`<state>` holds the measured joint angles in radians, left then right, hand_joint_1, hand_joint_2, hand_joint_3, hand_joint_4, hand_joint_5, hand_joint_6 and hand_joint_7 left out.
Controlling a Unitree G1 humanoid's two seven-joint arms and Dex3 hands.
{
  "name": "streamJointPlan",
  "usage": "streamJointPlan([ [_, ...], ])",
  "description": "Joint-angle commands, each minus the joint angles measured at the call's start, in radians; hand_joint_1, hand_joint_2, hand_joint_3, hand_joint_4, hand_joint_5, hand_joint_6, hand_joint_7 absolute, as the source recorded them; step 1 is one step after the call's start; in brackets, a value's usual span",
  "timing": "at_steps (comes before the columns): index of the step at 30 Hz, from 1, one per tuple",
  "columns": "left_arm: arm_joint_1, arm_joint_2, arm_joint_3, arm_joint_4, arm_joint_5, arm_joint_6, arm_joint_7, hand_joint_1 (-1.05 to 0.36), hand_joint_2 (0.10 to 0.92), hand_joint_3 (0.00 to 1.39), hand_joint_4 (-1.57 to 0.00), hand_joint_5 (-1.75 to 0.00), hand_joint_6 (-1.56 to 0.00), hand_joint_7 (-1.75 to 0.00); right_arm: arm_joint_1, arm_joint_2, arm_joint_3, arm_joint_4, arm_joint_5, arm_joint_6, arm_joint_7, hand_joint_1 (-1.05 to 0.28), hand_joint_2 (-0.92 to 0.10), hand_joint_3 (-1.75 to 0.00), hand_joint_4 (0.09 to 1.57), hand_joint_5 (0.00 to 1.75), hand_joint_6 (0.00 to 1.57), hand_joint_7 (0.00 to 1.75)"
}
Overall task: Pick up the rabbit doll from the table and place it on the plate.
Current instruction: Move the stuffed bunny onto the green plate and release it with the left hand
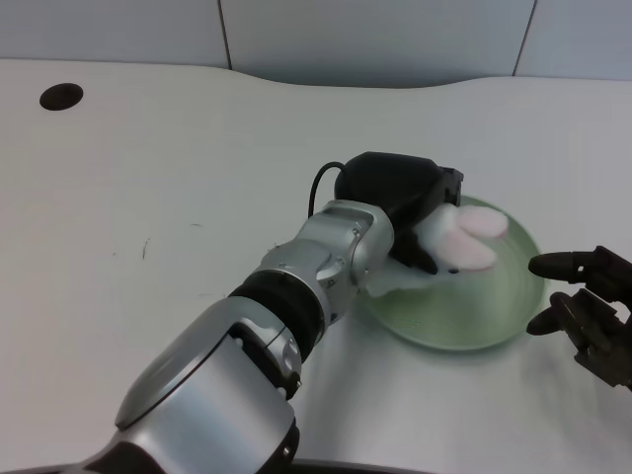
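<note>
The white rabbit doll [459, 242] with pink ears lies over the green plate [474, 316], its ears pointing right. My left hand [405, 202] reaches over the plate's left rim and its black fingers wrap the doll's body from the left. The doll's lower body is hidden under the hand and wrist. I cannot tell whether the doll rests on the plate or hangs just above it.
My right hand [588, 301] waits just off the plate's right edge. A dark round hole [61, 96] sits in the tabletop at the far left. The table's back edge runs along a grey wall.
</note>
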<state>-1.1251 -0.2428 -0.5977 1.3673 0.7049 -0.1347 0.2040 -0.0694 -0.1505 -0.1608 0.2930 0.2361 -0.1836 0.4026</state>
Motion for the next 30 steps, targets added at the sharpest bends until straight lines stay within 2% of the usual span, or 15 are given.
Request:
streamJointPlan([
  [1,-0.027,-0.05,-0.004,0.003,0.005,0.013,-0.016,-0.27,0.877,0.0,-0.74,-1.2,-0.86,-0.64,0.02,-0.002,-0.006,-0.033,0.016,0.033,-0.012,-0.26,-0.92,-0.53,0.29,1.42,0.36,0.98],
  [2,-0.028,-0.052,-0.004,0.003,0.004,0.012,-0.018,-0.27,0.879,0.0,-0.76,-1.06,-0.9,-0.5,0.022,-0.001,-0.005,-0.04,0.016,0.039,-0.015,-0.26,-0.92,-0.53,0.3,1.43,0.36,0.98],
  [4,-0.03,-0.054,-0.003,0.002,0.003,0.01,-0.021,-0.29,0.874,0.0,-0.81,-0.91,-0.97,-0.3,0.026,0.001,-0.004,-0.049,0.018,0.049,-0.017,-0.27,-0.92,-0.53,0.3,1.44,0.34,1.02],
  [7,-0.033,-0.057,-0.006,0.003,0.004,0.016,-0.036,-0.3,0.859,0.0,-0.84,-0.94,-1.03,-0.19,0.028,0.002,-0.003,-0.049,0.013,0.048,-0.019,-0.29,-0.92,-0.52,0.31,1.46,0.33,1.05],
  [11,-0.026,-0.057,-0.01,0.002,0.007,0.012,-0.032,-0.3,0.849,0.0,-0.87,-1.07,-1.09,-0.15,0.035,0.006,0.002,-0.058,0.007,0.046,-0.03,-0.29,-0.92,-0.5,0.31,1.47,0.32,1.06],
  [13,-0.023,-0.058,-0.012,0.003,0.008,0.01,-0.03,-0.31,0.849,0.0,-0.82,-1.18,-1.1,-0.13,0.037,0.006,0.005,-0.06,0.002,0.038,-0.031,-0.3,-0.92,-0.49,0.31,1.47,0.32,1.07],
  [15,-0.021,-0.059,-0.016,0.003,0.008,0.006,-0.025,-0.32,0.854,0.0,-0.8,-1.17,-1.1,-0.12,0.038,0.005,0.007,-0.059,0.002,0.035,-0.029,-0.3,-0.92,-0.49,0.31,1.47,0.31,1.07],
  [17,-0.017,-0.059,-0.019,0.002,0.009,-0.01,-0.012,-0.32,0.867,0.01,-0.84,-0.93,-1.12,-0.08,0.04,0.006,0.008,-0.067,0.003,0.042,-0.031,-0.29,-0.92,-0.49,0.3,1.47,0.31,1.08],
  [18,-0.013,-0.058,-0.022,0.001,0.012,-0.023,0.001,-0.32,0.873,0.01,-0.86,-0.9,-1.14,-0.08,0.042,0.006,0.009,-0.071,0.002,0.046,-0.033,-0.29,-0.92,-0.5,0.3,1.46,0.31,1.09],
  [19,-0.011,-0.057,-0.025,0.001,0.014,-0.031,0.01,-0.29,0.899,0.02,-0.81,-1.23,-1.0,-0.67,0.043,0.007,0.01,-0.075,0.003,0.051,-0.035,-0.28,-0.92,-0.5,0.29,1.45,0.31,1.09],
  [21,-0.004,-0.056,-0.023,0.001,0.01,-0.048,0.03,-0.25,0.915,0.05,-0.78,-1.55,-0.76,-1.38,0.044,0.007,0.011,-0.079,0.005,0.054,-0.033,-0.28,-0.92,-0.51,0.29,1.45,0.3,1.09],
  [22,-0.003,-0.057,-0.017,0.001,0.002,-0.052,0.029,-0.23,0.919,0.08,-0.78,-1.67,-0.7,-1.6,0.042,0.007,0.01,-0.076,0.009,0.051,-0.029,-0.28,-0.92,-0.52,0.3,1.44,0.3,1.09],
  [23,-0.002,-0.057,-0.007,0.002,-0.008,-0.056,0.023,-0.23,0.92,0.1,-0.76,-1.7,-0.66,-1.67,0.042,0.007,0.01,-0.075,0.01,0.052,-0.026,-0.28,-0.92,-0.52,0.3,1.44,0.3,1.09],
  [25,-0.002,-0.059,0.01,0.003,-0.027,-0.057,0.006,-0.24,0.919,0.14,-0.72,-1.74,-0.61,-1.73,0.042,0.003,0.012,-0.073,0.001,0.045,-0.027,-0.28,-0.92,-0.51,0.32,1.44,0.3,1.1],
  [30,-0.001,-0.059,0.017,0.003,-0.03,-0.058,0.006,-0.26,0.908,0.11,-0.69,-1.71,-0.58,-1.73,0.041,0.006,0.008,-0.069,0.005,0.046,-0.027,-0.28,-0.92,-0.5,0.33,1.43,0.31,1.1],
])
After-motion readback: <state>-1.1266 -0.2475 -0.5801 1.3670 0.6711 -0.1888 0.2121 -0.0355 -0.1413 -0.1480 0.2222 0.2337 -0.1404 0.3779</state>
